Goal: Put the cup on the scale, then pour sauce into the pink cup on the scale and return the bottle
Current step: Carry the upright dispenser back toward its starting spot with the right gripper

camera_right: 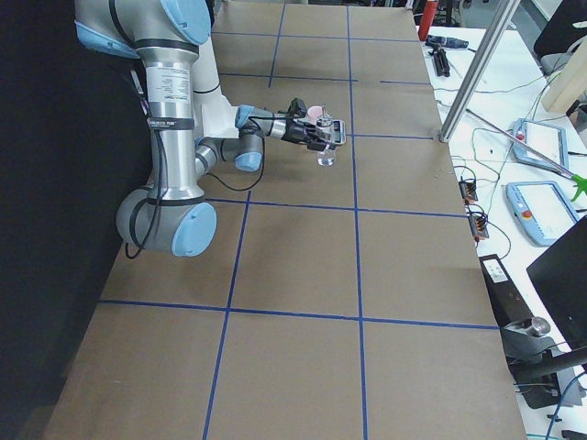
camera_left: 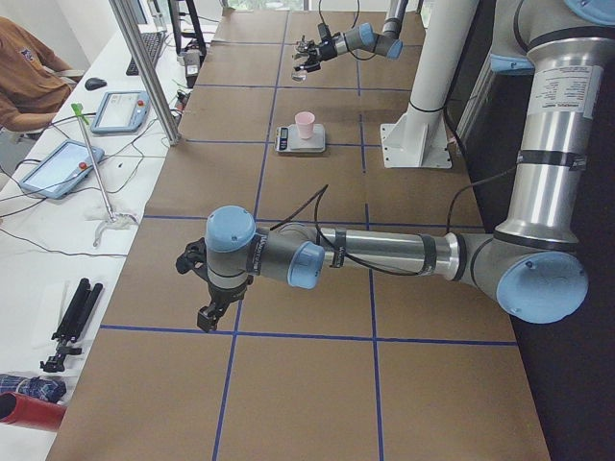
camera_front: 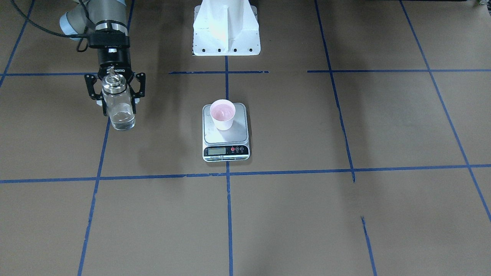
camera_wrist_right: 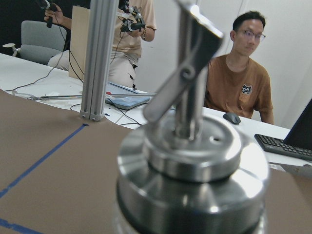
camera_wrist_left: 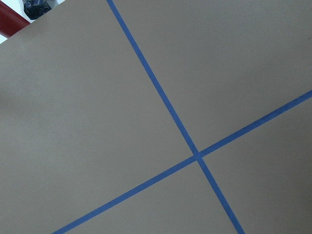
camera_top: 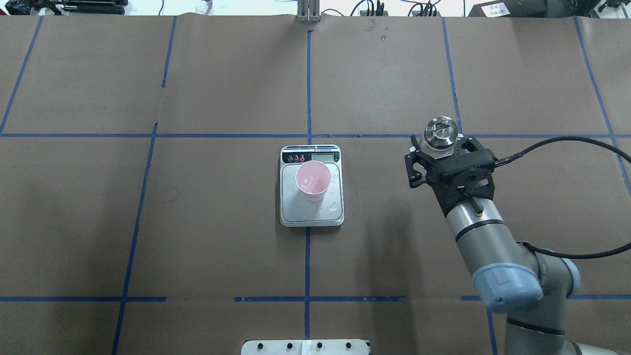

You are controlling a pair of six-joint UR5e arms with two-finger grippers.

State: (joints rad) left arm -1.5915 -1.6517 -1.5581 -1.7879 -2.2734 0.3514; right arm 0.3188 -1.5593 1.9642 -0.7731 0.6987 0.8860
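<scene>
The pale pink cup [camera_front: 222, 114] stands upright on the silver scale [camera_front: 226, 132] at the table's middle; it also shows in the overhead view [camera_top: 312, 180]. Drops of liquid lie on the scale's platform [camera_top: 333, 207]. The clear glass bottle [camera_front: 119, 115] with a metal cap and spout is held upright on my right side, well above the tabletop, with some clear sauce at its bottom. My right gripper [camera_front: 119, 107] reaches in level, its fingers against the bottle's sides. The cap [camera_wrist_right: 190, 165] fills the right wrist view. My left gripper [camera_left: 207, 315] hangs over bare table far from the scale; it is open.
The white robot base [camera_front: 226, 30] stands behind the scale. Blue tape lines [camera_wrist_left: 195, 153] cross the brown table. Operators sit along the table's far side [camera_wrist_right: 239, 83] with tablets and cables [camera_left: 115, 110]. A metal post [camera_right: 477, 69] stands at that edge.
</scene>
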